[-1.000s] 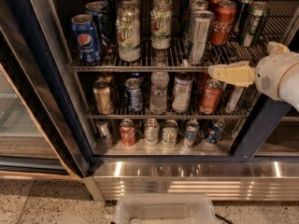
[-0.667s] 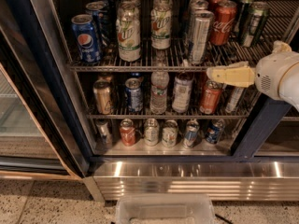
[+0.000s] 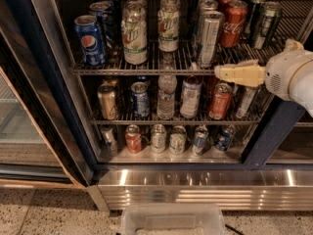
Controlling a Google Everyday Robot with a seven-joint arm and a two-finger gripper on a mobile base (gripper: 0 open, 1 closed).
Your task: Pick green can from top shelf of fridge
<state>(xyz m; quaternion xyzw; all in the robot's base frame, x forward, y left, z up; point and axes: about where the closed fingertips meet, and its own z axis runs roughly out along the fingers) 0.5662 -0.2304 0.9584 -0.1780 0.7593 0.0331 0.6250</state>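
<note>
The green can (image 3: 266, 25) stands at the far right of the top shelf (image 3: 146, 70) of the fridge (image 3: 58, 82), to the right of the red Coca-Cola can (image 3: 233, 23). A second dark can (image 3: 255, 5) stands behind it. My gripper (image 3: 221, 73), cream-coloured on a white wrist (image 3: 288, 75), points left in front of the top shelf's front bar. It is below and left of the green can and just under the tall silver can (image 3: 209, 32). It touches no can and holds nothing that I can see.
Two 7UP cans (image 3: 134, 33) and a Pepsi can (image 3: 90, 40) stand on the top shelf's left. The middle rack (image 3: 166, 120) and the bottom row (image 3: 176, 140) hold more drinks. The glass door (image 3: 29, 131) stands open at left. A clear plastic bin (image 3: 171, 219) lies on the floor below.
My gripper has edged slightly left and up, staying in front of the top shelf's bar. The cans have not moved.
</note>
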